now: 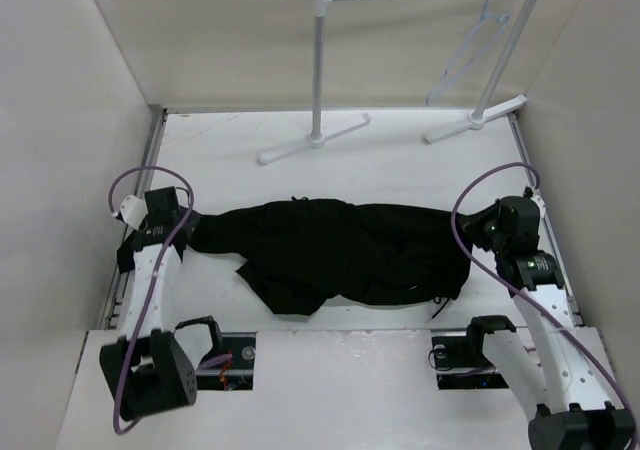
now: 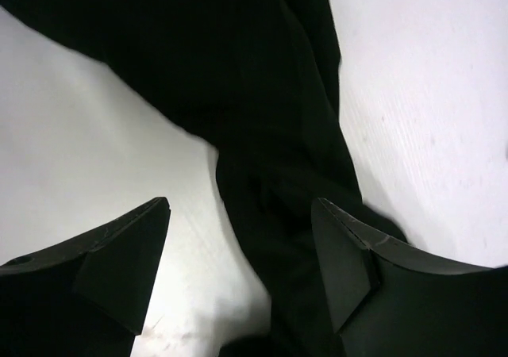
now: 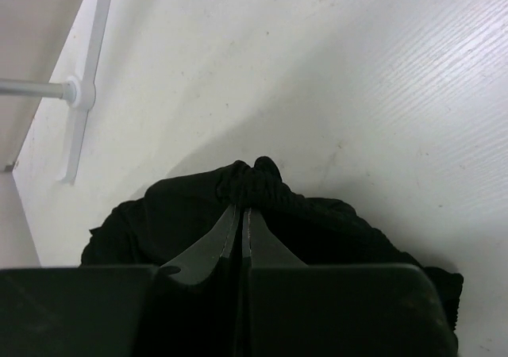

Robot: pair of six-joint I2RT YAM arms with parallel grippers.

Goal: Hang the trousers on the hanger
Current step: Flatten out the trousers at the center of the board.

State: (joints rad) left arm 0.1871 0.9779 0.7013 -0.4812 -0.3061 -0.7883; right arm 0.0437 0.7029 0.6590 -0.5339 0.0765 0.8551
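The trousers lie across the table in front of me, stretched left to right between my left gripper and my right gripper. Behind them stands the rack, with the hanger hung on its right end.

Both arms are built of white link shells joined by black joint housings, the left arm and the right arm alike. A thin purple cable loops behind the left hand and runs to the black base block. A second purple cable arcs beside the right hand. The left hand has two matt black fingers, wedge-shaped, with angular faceted inner faces and faint scuff lines. The right hand has thin, tapering dark grey fingertips set on a broad flat black body.
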